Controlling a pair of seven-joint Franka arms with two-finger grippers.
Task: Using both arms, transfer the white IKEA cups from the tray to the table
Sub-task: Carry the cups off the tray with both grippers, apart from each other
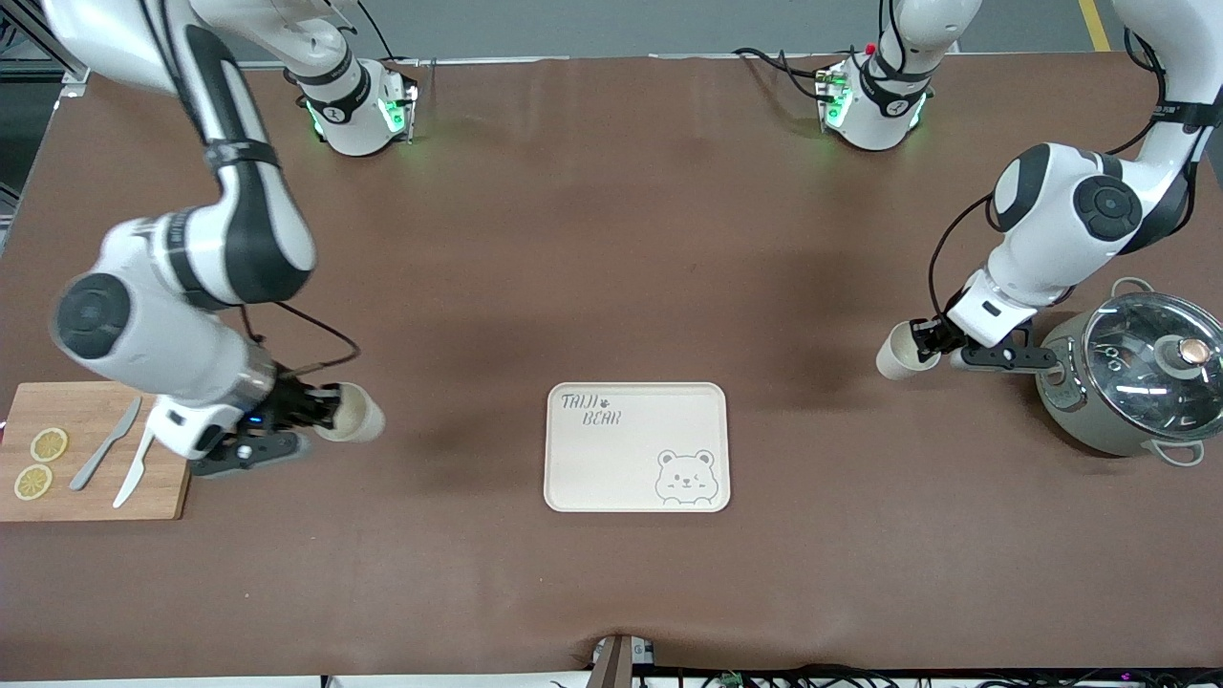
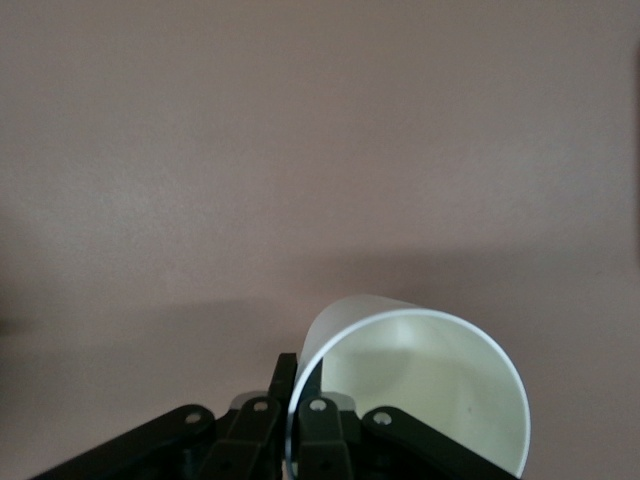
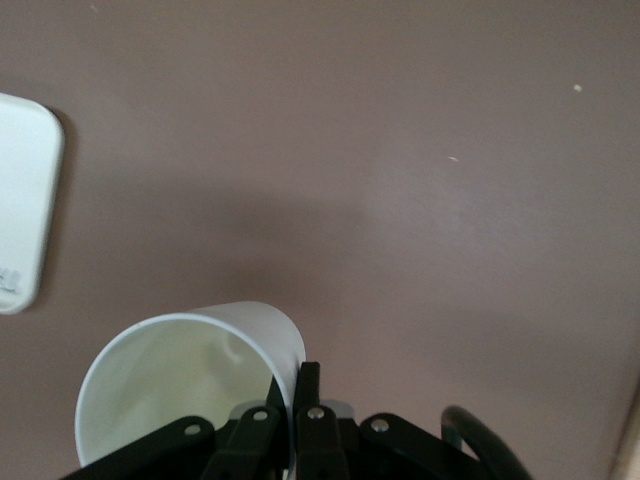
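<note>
My left gripper (image 1: 925, 341) is shut on the rim of a white cup (image 1: 898, 352) and holds it tilted above the brown table, beside the pot. In the left wrist view the cup (image 2: 420, 385) shows open-mouthed, its wall pinched between the fingers (image 2: 283, 375). My right gripper (image 1: 320, 413) is shut on the rim of the second white cup (image 1: 355, 413), held tilted over the table beside the cutting board. In the right wrist view that cup (image 3: 185, 385) is pinched by the fingers (image 3: 307, 385). The bear-printed tray (image 1: 636, 447) lies between them, empty; its corner shows in the right wrist view (image 3: 25, 215).
A grey-green pot with a glass lid (image 1: 1137, 382) stands at the left arm's end. A wooden cutting board (image 1: 91, 454) with lemon slices and two knives lies at the right arm's end.
</note>
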